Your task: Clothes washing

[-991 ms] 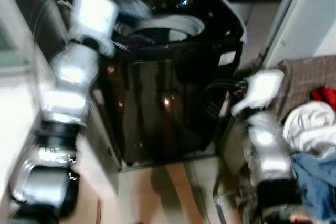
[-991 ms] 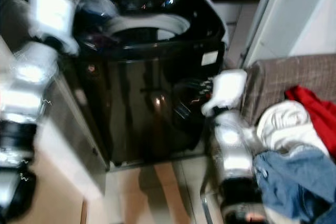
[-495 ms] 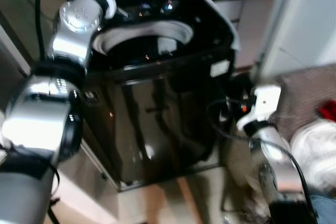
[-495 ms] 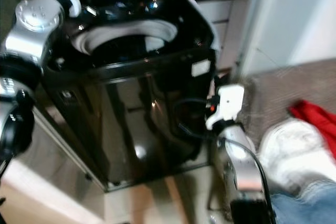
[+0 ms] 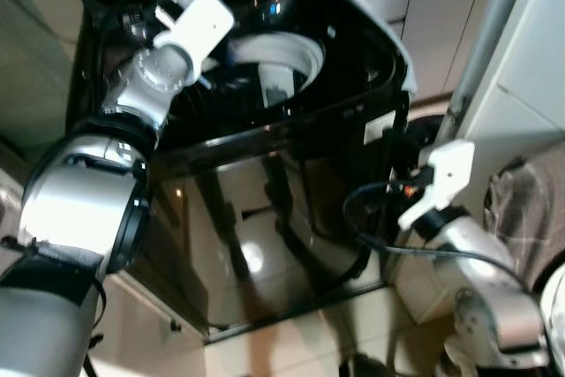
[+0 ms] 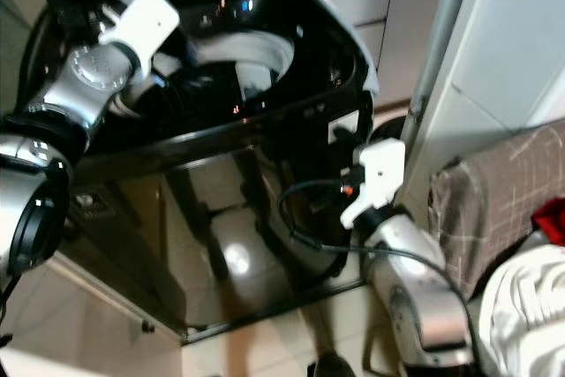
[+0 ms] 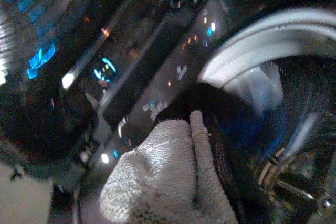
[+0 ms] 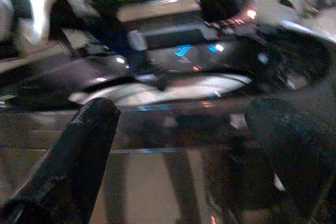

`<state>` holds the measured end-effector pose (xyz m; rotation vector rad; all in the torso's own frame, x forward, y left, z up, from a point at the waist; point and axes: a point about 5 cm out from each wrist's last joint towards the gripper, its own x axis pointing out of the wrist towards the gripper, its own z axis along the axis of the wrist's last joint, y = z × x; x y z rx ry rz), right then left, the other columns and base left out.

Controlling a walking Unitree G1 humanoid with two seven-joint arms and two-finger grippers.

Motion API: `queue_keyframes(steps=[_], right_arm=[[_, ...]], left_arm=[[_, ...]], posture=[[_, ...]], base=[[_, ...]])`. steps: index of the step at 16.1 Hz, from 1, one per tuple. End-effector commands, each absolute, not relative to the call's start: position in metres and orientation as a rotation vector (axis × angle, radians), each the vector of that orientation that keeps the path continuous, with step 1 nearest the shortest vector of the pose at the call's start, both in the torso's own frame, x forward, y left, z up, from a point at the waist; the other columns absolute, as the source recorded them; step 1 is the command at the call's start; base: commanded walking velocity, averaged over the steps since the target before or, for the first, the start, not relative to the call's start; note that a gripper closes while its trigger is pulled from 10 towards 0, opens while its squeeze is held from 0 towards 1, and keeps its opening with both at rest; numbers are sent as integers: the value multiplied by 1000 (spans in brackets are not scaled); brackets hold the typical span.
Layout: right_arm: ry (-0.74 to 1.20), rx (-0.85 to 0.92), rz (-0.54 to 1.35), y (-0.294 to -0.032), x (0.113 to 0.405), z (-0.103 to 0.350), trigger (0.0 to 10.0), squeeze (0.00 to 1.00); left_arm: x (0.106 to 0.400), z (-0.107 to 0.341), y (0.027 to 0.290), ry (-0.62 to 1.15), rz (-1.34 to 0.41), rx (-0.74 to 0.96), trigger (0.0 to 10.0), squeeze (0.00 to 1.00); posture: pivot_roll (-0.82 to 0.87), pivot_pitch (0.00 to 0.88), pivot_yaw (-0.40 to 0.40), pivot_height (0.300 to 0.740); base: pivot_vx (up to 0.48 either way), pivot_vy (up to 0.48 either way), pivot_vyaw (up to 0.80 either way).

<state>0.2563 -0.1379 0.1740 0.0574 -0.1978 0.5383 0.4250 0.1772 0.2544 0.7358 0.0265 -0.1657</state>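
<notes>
Left pincer's fingers (image 7: 231, 145) largely hidden behind a pale knitted cloth (image 7: 163, 182), washer drum (image 5: 282, 64) interior too dark.

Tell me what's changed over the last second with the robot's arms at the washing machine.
The left arm has come down over the washing machine; its left hand now sits at the drum opening, holding a light cloth. The camera has swung too, so the whole scene has shifted. The right hand stays low beside the machine's front, open and holding nothing. The machine's top is open as before.
</notes>
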Motion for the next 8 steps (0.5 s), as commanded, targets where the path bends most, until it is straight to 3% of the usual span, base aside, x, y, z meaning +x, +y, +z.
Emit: queue_keyframes(steps=[1,4,8], right_arm=[[-208,73,590,-132,253,181,10000,0],[-172,74,544,-139,261,176,10000,0],[-133,99,556,-130,260,170,10000,0]], left_arm=[[423,247,193,73,-125,715,10000,1000],[423,241,192,85,-103,682,10000,1000],[424,246,187,66,-125,678,10000,1000]], posture=[[-244,0,136,740],[-244,0,136,740],[-243,0,132,740]], base=[[0,0,0],[0,0,0],[0,0,0]])
